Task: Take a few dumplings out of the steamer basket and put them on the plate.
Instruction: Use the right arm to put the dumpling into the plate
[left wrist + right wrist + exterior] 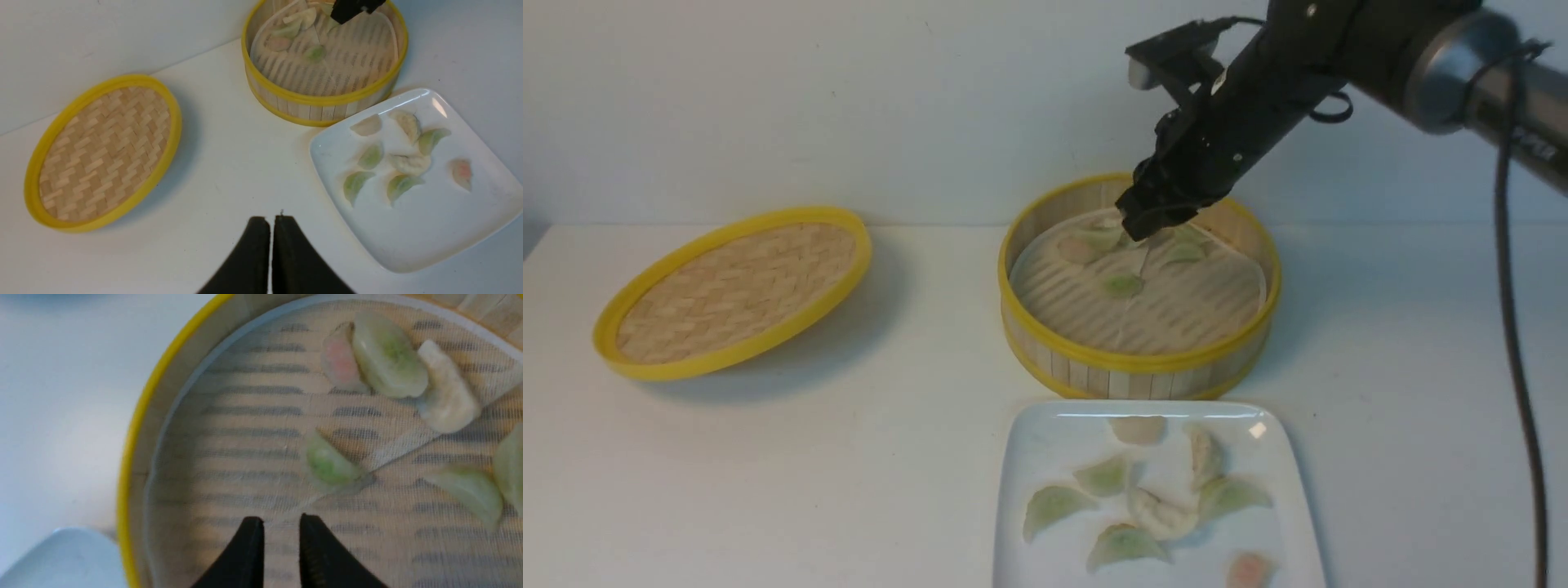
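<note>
At far left a shallow woven bamboo lid [735, 290] with a yellow rim lies tilted on the white table [915, 457], its right edge well apart from everything else. A wide strip of bare table runs between it and the basket.

The left gripper [271, 222] shows only in its own wrist view. It hangs over that bare strip on the near side, its black fingers pressed together with nothing between them.

Right of centre stands the round, deep bamboo-slat steamer basket [1139, 359] with yellow rims and a white paper liner [1176, 314]. Small crescent dumplings [1123, 285], pale green, whitish and pinkish, lie in it. Most are bunched against the far wall and one green one lies alone toward the middle. The near and right parts of the liner are bare.

The right gripper [1147, 229] is above the basket, over bare liner near the lone green dumpling. In its wrist view the fingertips are a narrow gap apart and hold nothing.

Just near of the basket lies the glossy white square plate [1045, 441]. Its far edge is just beside the basket wall; I cannot tell if they touch. Eight dumplings are spread over its far half, and its near part is bare. Right of both, the table is open.
</note>
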